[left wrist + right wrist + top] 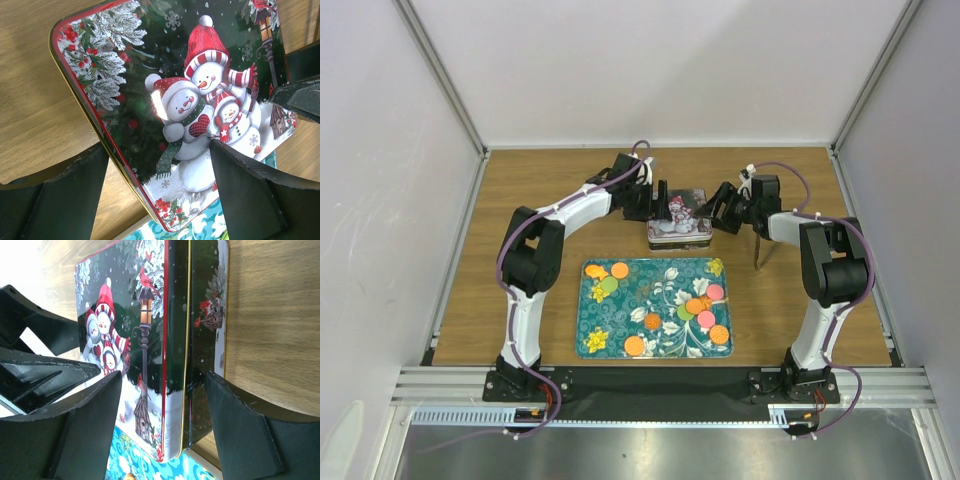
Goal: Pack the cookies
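Observation:
Several cookies lie loose on the teal flowered tray (pixel 590 318): orange ones (pixel 619 270) (pixel 634 345), two green ones (pixel 608 285), pink ones (pixel 715 292) and a flower-shaped orange one (pixel 595 271). A Christmas tin (pixel 680 224) with snowmen on its lid (pixel 200 100) stands just behind the tray, lid on. My left gripper (pixel 647 203) (pixel 157 185) is open, with its fingers either side of the tin's left edge. My right gripper (pixel 723 212) (pixel 162 425) is open and straddles the tin's right side (pixel 200 340). Neither holds anything.
The tray's edge shows under the tin in both wrist views (pixel 200 225) (pixel 145 460). Bare wooden table (pixel 800 310) lies around the tray. White walls and metal posts enclose the table on three sides.

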You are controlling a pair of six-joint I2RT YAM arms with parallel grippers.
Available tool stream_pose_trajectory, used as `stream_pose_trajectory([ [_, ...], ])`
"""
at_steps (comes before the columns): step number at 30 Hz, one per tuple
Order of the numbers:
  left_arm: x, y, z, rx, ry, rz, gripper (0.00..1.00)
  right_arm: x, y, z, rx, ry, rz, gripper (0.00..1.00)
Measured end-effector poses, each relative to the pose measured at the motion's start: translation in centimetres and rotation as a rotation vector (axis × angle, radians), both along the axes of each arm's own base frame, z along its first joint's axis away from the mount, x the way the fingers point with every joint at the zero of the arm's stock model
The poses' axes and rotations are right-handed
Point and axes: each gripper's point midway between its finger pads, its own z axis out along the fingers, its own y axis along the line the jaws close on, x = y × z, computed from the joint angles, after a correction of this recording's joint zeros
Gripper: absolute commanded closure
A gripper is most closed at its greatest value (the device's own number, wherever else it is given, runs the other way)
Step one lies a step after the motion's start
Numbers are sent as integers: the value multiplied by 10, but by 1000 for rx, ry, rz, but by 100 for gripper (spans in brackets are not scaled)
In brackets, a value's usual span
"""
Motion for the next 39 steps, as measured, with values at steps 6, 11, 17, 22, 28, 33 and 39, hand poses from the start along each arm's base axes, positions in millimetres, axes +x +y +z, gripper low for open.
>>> stream_pose_trajectory([
  [6, 0, 0, 0, 12, -8, 6, 14, -1, 2, -1, -32, -18, 7, 27],
  [11, 0, 1, 1, 16, -5, 8, 15, 0, 3, 0, -33, -20, 4, 27],
  [17, 4, 3, 2, 41, 15, 19, 15, 3, 7, 3, 1, -12, -17, 27],
  [22, 24, 7, 4, 48, 14, 45, 15, 10, 13, 3, 47, -9, -39, 28],
  [28, 40, 12, 5, 52, 4, 64, 16, 10, 20, 3, 71, -5, -32, 29],
  [33, 40, 14, 4, 53, 7, 65, 14, 9, 21, 2, 67, -4, -29, 27],
  [39, 42, 16, 4, 46, 2, 67, 11, 9, 24, 3, 62, -6, -19, 24],
])
